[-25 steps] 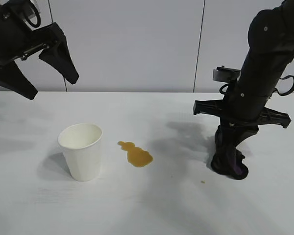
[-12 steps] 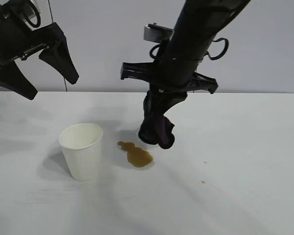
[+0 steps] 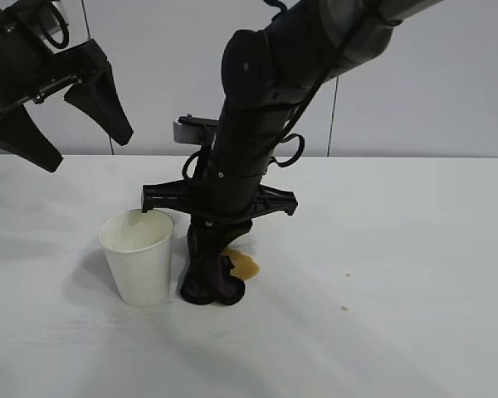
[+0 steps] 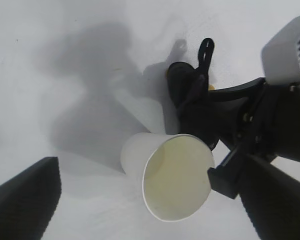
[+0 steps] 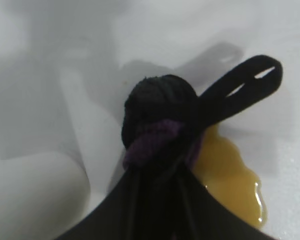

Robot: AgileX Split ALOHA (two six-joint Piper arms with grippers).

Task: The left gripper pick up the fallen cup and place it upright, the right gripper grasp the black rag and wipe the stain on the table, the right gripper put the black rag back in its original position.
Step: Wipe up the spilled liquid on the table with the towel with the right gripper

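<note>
The cup (image 3: pixel 139 257) stands upright on the white desk (image 3: pixel 415 332), mouth open upward, and serves here as the landmark. High above it and off toward the exterior view's left edge, the left tool (image 3: pixel 66 124) hangs in the air with its two pointed fingers spread wide apart and holding nothing; from the left wrist view those fingers frame the cup (image 4: pixel 167 180) from above, its pale inside showing. Just beside the cup, on the side away from the left arm, the right tool (image 3: pixel 209 249) points down at a slant, its fingers clamped together on the black rag (image 3: pixel 211 282). The rag hangs bunched below the fingers and its lower end presses on the desk close to the cup's base; whether rag and cup touch cannot be told. The stain (image 3: pixel 245 265), an amber-brown blotch, lies on the desk on the rag's far side from the cup, partly covered by the cloth, with one lobe left showing. In the right wrist view the black rag (image 5: pixel 157 125) shows purple streaks and a loop tab sticking out over the desk, and the stain (image 5: pixel 230 180) sits right against the cloth's edge. A couple of tiny amber specks (image 3: pixel 344 308) lie on the desk well apart from the cup, beyond the stain.
</note>
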